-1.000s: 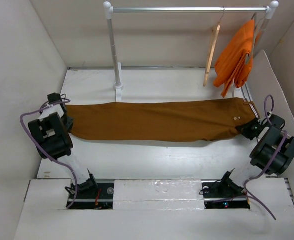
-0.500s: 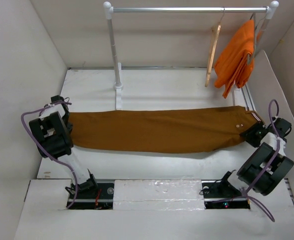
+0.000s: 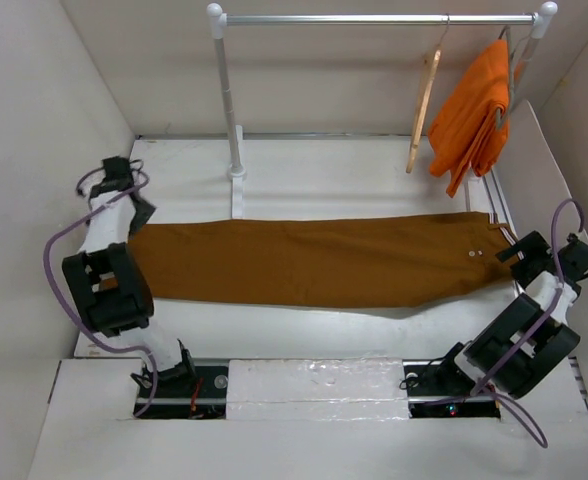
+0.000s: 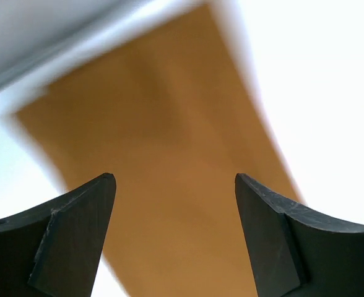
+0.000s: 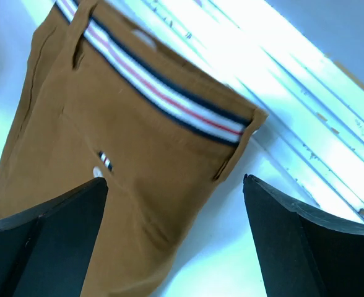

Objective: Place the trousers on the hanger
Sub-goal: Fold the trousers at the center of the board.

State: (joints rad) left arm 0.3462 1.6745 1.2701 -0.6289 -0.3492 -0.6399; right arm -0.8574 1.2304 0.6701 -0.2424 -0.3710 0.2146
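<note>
Trousers lie flat on the table — soft, limp, light cloth. We judge the striped waistband the firmest hold; left and right jaws stand wide, empty.

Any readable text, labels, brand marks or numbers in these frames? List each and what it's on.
None can be read in any view.
trousers: the inner waistband shows only white, dark and red stripes, no lettering; the button is too blurred to tell.
hanger, orange garment, clothes rail: no print visible.
</note>
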